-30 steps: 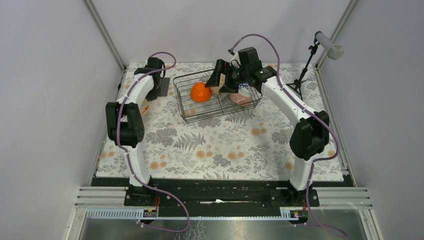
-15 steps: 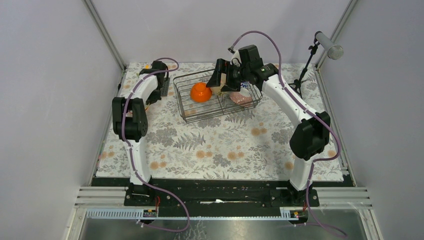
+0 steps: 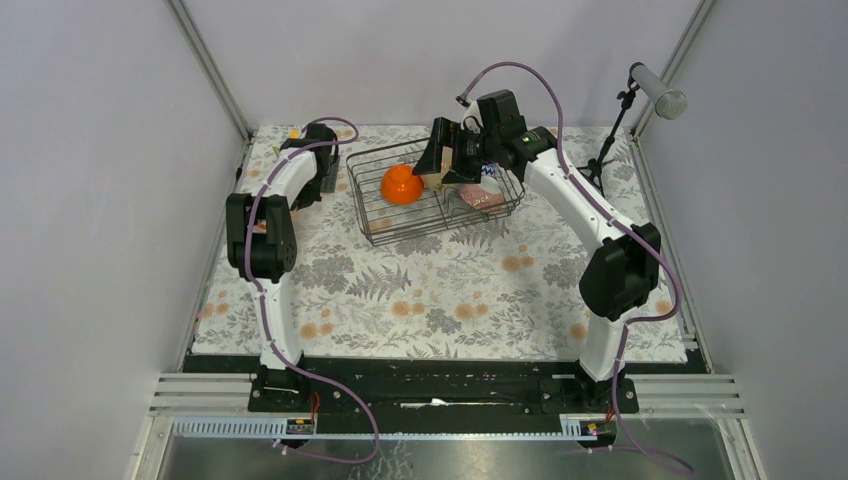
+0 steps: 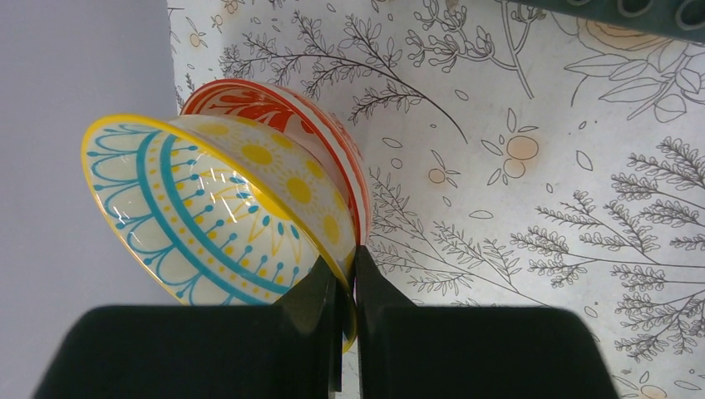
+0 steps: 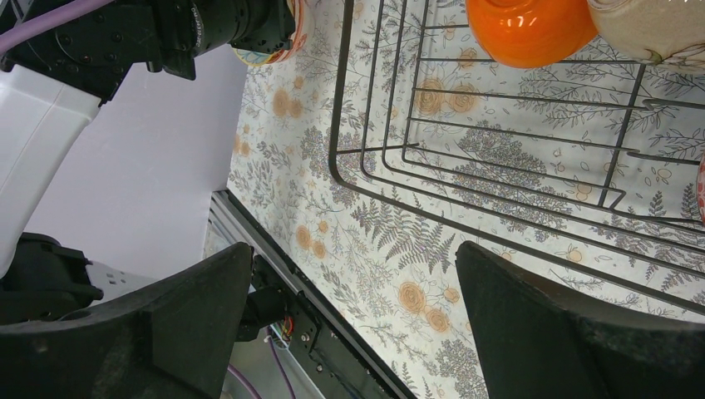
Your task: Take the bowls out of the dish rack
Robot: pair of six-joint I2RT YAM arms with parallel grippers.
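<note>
Orange bowl (image 3: pixel 401 185), beige bowl (image 5: pixel 648 29) and pink bowl (image 3: pixel 483 199) in rack (image 3: pixel 372 215); perhaps a fourth, hidden. Two out: red bowl (image 4: pixel 274 108) on tabletop (image 3: pixel 450 290) at left edge, yellow bowl (image 4: pixel 208 208) against it, rim pinched in left gripper (image 4: pixel 347 283). Right gripper (image 5: pixel 349 332) spread wide above rack. Roughly a third done.

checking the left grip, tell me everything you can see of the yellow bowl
The yellow bowl looks like glossy glazed ceramic: cream with a yellow rim, teal arcs and dots, and yellow sun-like spots. It is tipped on its side over the floral cloth, close to the grey wall. A red bowl sits right behind it, seemingly nested against it. The left pincer is shut on its rim. Whether it rests on the cloth cannot be told.
</note>
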